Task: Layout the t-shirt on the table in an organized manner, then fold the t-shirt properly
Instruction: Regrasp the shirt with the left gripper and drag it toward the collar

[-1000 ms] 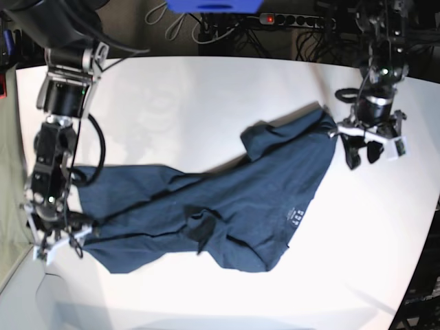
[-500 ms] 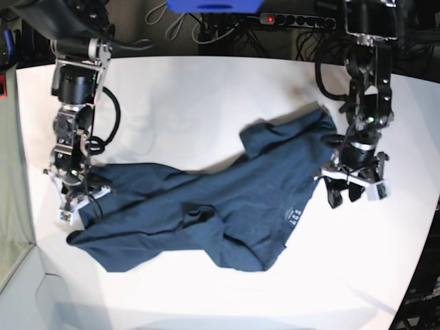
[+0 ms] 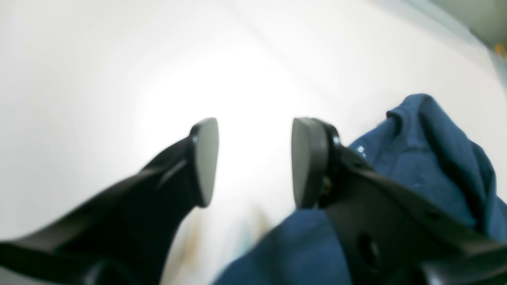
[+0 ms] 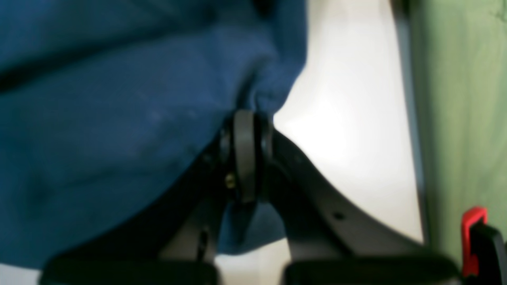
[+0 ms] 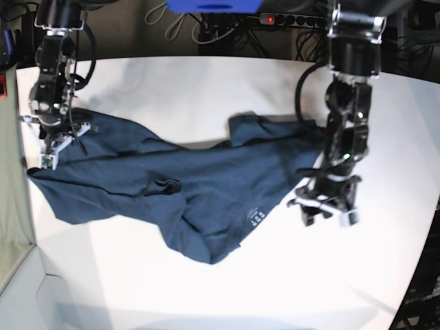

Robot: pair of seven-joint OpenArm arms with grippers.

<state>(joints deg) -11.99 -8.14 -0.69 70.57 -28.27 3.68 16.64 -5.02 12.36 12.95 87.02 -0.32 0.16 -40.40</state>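
Note:
The dark navy t-shirt (image 5: 192,185) lies crumpled and stretched across the white table (image 5: 206,89). At its far left corner, my right gripper (image 5: 53,143) is shut on the fabric. In the right wrist view the fingers (image 4: 246,154) pinch a fold of the t-shirt (image 4: 99,138) above the table (image 4: 348,118). My left gripper (image 5: 326,210) hovers open just off the shirt's right edge. In the left wrist view that gripper (image 3: 253,162) shows only bare table (image 3: 119,59) between its pads, with the t-shirt (image 3: 427,158) lying to the right and below.
A power strip (image 5: 295,19), cables and a blue object (image 5: 213,5) sit behind the table's far edge. The table's left edge (image 5: 19,206) borders a greenish floor strip (image 4: 459,118). A red part (image 4: 473,215) shows at the lower right of the right wrist view.
My right gripper moved toward the far left and has just closed on the shirt's left corner; the shirt has shifted that way too. My left gripper moved nearer along the shirt's right edge, still open.

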